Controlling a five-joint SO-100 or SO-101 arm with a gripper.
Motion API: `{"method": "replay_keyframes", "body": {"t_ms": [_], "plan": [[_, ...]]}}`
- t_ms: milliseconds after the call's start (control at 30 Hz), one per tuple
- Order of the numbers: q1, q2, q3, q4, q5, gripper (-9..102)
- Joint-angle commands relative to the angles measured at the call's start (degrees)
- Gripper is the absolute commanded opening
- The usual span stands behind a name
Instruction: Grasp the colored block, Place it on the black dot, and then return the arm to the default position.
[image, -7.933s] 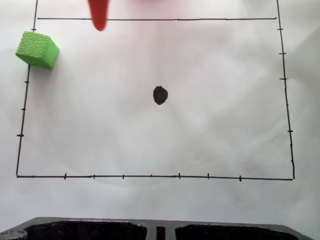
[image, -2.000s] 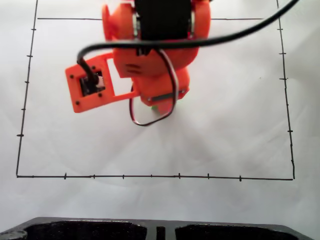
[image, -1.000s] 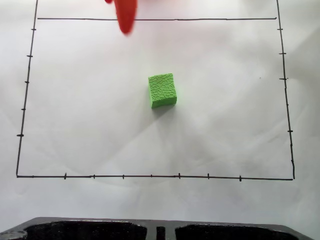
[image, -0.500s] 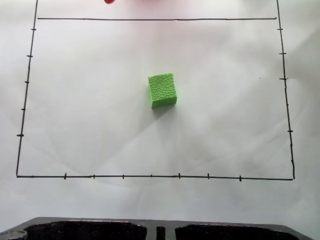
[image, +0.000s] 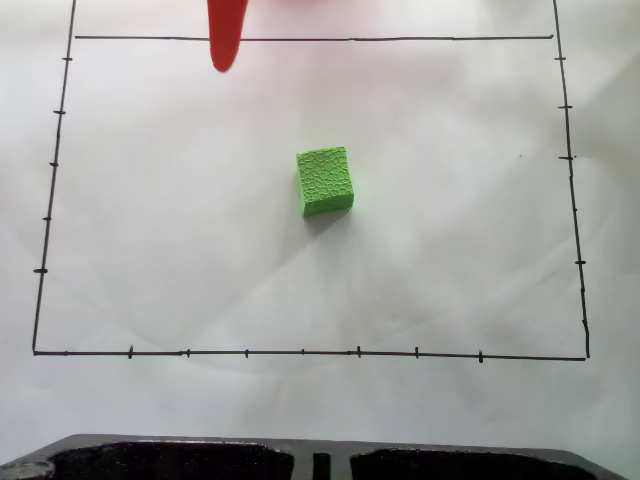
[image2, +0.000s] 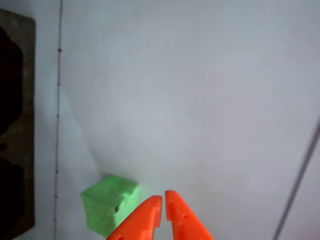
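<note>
At frame centre, the colored block (image: 325, 181) sits released on paper; the gripper (image2: 163, 200), fingertips nearly together, hangs empty, apart.

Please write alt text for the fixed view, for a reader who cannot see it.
A green block sits alone mid-sheet on white paper, inside a hand-drawn black rectangle. An orange gripper tip pokes in from the top edge, apart from the block.

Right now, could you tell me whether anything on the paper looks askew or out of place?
Nothing stands out. The green block sits flat mid-sheet inside the drawn frame, turned slightly against its lines. The gripper is clear of it, fingers nearly together.
</note>
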Motion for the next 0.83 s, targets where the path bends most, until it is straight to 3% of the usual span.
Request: {"method": "replay_keyframes", "body": {"t_ms": [0, 800], "plan": [[-0.7, 0.4, 1.0, -1.3, 1.0, 0], [-0.6, 0.5, 2.8, -2.5, 4.0, 1]]}}
